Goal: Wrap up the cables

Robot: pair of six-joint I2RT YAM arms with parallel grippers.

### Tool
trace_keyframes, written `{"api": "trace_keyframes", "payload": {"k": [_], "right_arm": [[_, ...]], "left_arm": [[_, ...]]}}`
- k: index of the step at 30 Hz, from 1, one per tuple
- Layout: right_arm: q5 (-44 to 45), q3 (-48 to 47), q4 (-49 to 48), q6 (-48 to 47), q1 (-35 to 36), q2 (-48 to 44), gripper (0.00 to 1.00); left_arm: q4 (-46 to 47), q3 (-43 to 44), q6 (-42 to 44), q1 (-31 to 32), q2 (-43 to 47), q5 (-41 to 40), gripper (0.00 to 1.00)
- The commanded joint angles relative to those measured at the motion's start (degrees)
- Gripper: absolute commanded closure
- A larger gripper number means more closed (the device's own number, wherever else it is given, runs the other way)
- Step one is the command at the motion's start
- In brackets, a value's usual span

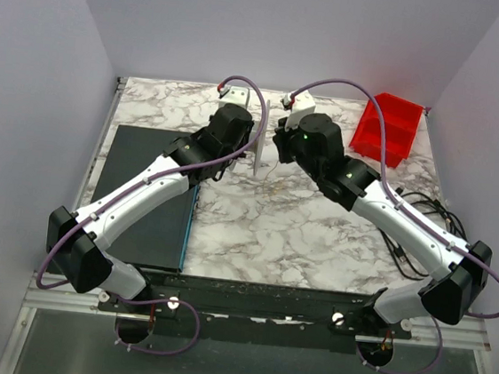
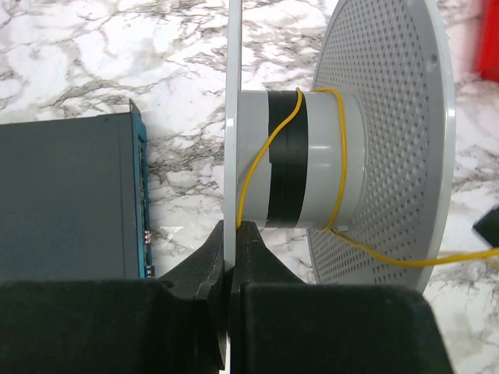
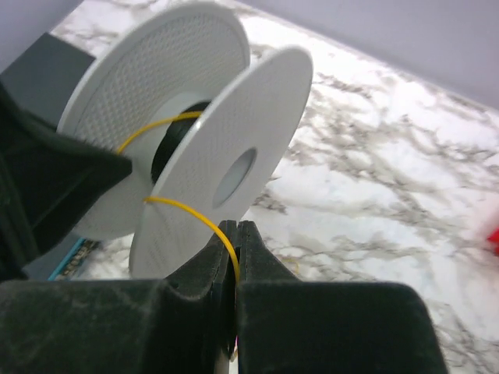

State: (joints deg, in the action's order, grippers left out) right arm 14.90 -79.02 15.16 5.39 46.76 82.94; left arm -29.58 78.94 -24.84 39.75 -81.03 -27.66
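Note:
A white spool (image 2: 343,140) with perforated flanges and a grey hub banded in black stands on edge above the marble table; it also shows in the right wrist view (image 3: 226,156) and edge-on in the top view (image 1: 260,149). My left gripper (image 2: 231,234) is shut on the rim of one flange. A thin yellow-orange cable (image 2: 257,167) loops loosely over the hub and runs off to the right. My right gripper (image 3: 236,234) is shut on that cable (image 3: 195,214) just beside the other flange.
A dark flat box (image 1: 146,194) with a blue edge lies at the left. A red bin (image 1: 387,127) stands at the back right. Black cords (image 1: 426,210) lie along the right edge. Purple hoses arc over both arms.

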Motion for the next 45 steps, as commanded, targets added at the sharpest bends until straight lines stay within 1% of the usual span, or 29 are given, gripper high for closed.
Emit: {"api": "trace_keyframes", "payload": {"k": [1,6,10,14,17,19,26,29,30,33,38,41,45], "right_arm": [[10.3,-4.4,0.3,-6.7,-0.3,1.5,0.99],[10.3,-6.3,-0.5,-7.3,-2.4,2.7,0.95],[6.8,-6.2,-0.4,-6.3,-6.4,2.8,0.92],[1.4,-5.2,-0.4,-5.5,-10.2,3.1,0.90],[-3.6,-3.8,-0.7,-2.7,-12.2,3.4,0.87],[-4.4,-3.1,-0.9,-2.1,-12.9,4.1,0.87],[-12.5,1.5,-5.1,1.9,-17.4,4.4,0.87],[-14.5,2.7,-6.2,3.3,-19.0,4.8,0.87],[-16.4,3.1,-6.7,3.7,-19.4,4.9,0.87],[-19.3,5.0,-8.6,5.2,-20.4,5.1,0.87],[-26.9,9.0,-14.0,8.9,-21.8,5.8,0.87],[-31.2,12.1,-19.4,11.8,-21.8,6.3,0.87],[-39.1,17.5,-28.2,17.0,-21.8,6.6,0.87]], "left_arm": [[2.3,0.0,6.6,1.4,2.6,4.9,1.00],[3.3,-2.9,13.4,2.5,5.4,11.3,1.00],[3.7,-5.8,17.9,2.5,8.3,15.4,1.00],[4.5,-7.7,20.3,2.5,11.1,18.7,1.00],[4.9,-8.1,20.9,2.4,12.7,21.6,1.00],[4.9,-8.0,20.8,2.2,13.7,23.5,1.00],[5.1,-8.1,17.5,-0.2,17.7,31.9,1.00],[5.7,-8.6,15.5,-1.6,19.5,33.4,1.00],[5.8,-8.5,14.8,-2.1,19.9,34.0,1.00],[6.4,-8.4,13.2,-3.0,20.9,34.2,1.00],[8.1,-7.4,10.1,-3.5,21.6,34.6,1.00],[9.3,-7.1,7.8,-3.7,22.1,34.7,1.00],[12.1,-7.3,3.7,-3.8,23.2,32.7,1.00]]}}
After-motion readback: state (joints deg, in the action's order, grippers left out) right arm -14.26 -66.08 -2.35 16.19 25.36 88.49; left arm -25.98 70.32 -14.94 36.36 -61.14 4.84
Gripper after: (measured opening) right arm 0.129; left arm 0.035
